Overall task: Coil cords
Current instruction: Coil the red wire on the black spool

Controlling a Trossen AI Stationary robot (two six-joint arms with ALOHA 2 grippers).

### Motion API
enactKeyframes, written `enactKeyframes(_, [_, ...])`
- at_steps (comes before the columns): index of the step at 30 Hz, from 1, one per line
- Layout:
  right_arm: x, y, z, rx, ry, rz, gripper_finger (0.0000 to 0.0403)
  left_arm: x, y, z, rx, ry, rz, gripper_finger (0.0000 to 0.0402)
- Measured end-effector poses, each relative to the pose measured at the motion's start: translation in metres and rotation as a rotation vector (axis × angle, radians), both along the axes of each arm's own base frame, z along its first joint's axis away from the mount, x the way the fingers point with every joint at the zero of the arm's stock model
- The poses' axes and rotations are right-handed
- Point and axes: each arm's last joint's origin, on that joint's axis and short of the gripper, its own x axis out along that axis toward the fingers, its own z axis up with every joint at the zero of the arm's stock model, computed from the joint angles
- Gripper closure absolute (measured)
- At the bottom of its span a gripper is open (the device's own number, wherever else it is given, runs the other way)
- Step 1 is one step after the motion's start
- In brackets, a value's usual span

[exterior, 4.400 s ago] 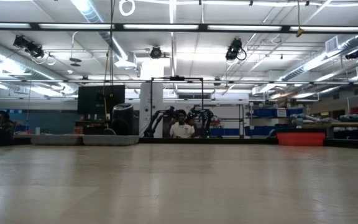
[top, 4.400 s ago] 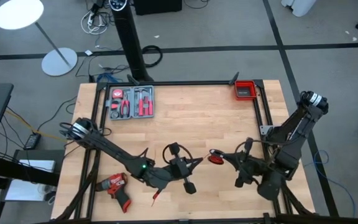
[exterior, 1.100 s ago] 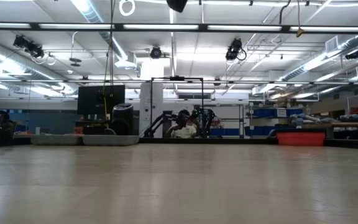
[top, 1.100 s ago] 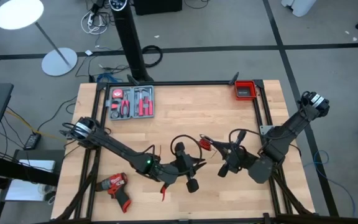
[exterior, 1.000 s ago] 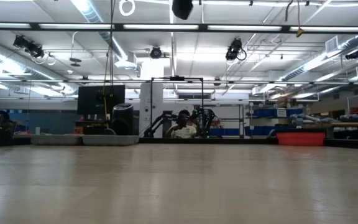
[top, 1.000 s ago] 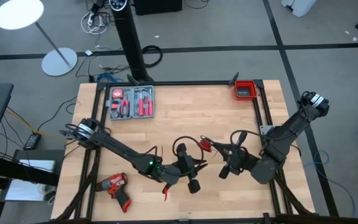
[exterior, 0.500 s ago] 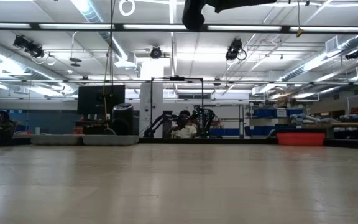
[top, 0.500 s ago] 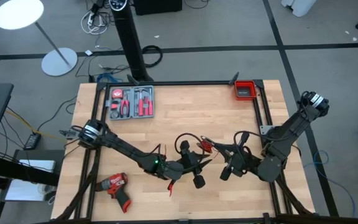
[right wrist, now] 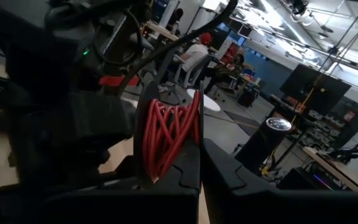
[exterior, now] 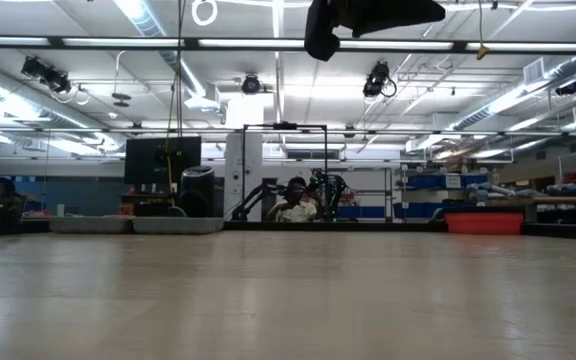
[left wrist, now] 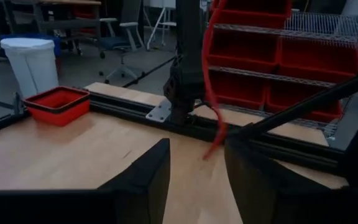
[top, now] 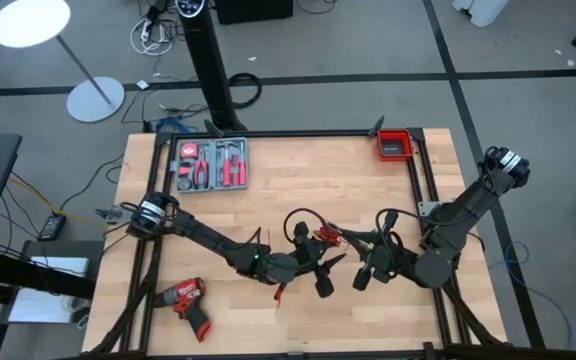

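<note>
The low view cuts off all but a dark arm part at its top edge, and in the high view the black cable blends into the arms, so its run is hard to follow. The red wire is bundled in loops and clamped between the fingers of the right claw, above the tabletop near its middle. A loose red strand hangs just ahead of the left claw, whose fingers stand apart on nothing. Since a second ago the left claw has spread and moved closer to the right one.
</note>
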Motion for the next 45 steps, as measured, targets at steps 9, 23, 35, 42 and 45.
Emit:
enactKeyframes(9, [0.0,0.0,0.0,0.006,-0.004,0.01,0.0402,0.0,0.003,0.002,0.048,0.003,0.046,0.0355])
enactKeyframes(23, [-0.019,0.019,0.0,-0.039,0.016,0.042,0.0402,-0.014,-0.003,-0.01,0.319,0.245,0.301,0.04])
enactKeyframes(35, [-0.04,0.028,-0.02,-0.099,0.082,0.041,0.0403,-0.048,-0.015,0.044,0.401,0.252,0.347,0.0401])
enactKeyframes(42, [-0.032,0.014,-0.034,-0.049,0.139,0.051,0.0403,-0.053,-0.026,0.059,0.334,0.155,0.252,0.0401])
enactKeyframes(45, [-0.021,0.005,-0.036,-0.037,0.168,0.04,0.0403,-0.052,-0.028,0.061,0.294,0.116,0.199,0.0401])
